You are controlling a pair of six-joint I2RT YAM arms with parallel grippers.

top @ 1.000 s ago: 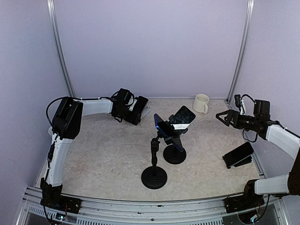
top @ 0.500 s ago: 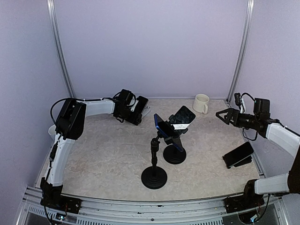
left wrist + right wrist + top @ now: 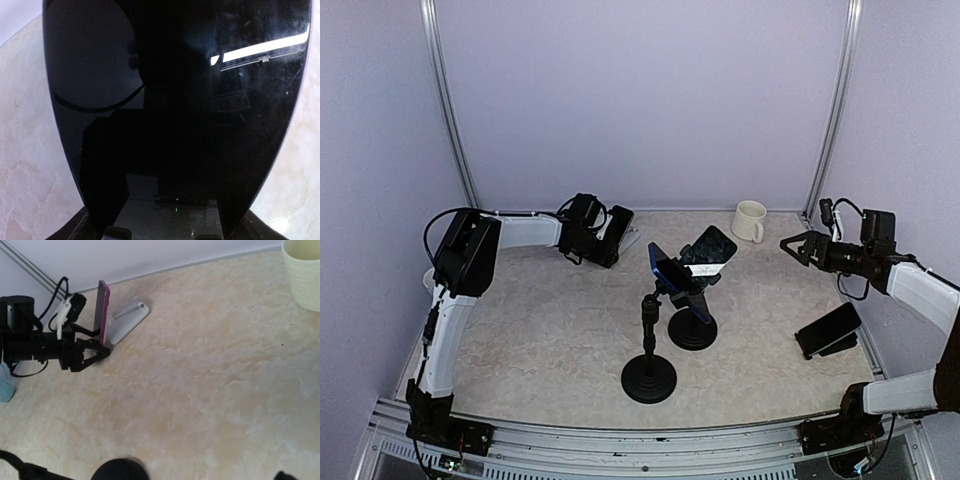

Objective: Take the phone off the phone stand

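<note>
**Phone** (image 3: 101, 307): dark screen, pink edge. Stands nearly upright on the white stand (image 3: 129, 316), just left of the middle of the table (image 3: 550, 330), close to the back wall. Not yet lifted.

**Left gripper** (image 3: 92, 352): at the phone's lower edge, one finger on either side. Its wrist view is filled by the black screen. Whether the fingers are pinching the phone or merely flank it cannot be told.

**Right gripper** (image 3: 798, 248): raised at the far right, fingers spread, holding nothing, well apart from the phone.

**Other items:** mug (image 3: 750, 220), far right.

**Step in hand:** by judgement, securing a grasp on the phone.

**Next move:** a firm pinch across the phone's edges, then a lift up and away from the stand's lip, without dragging the light stand along.
</note>
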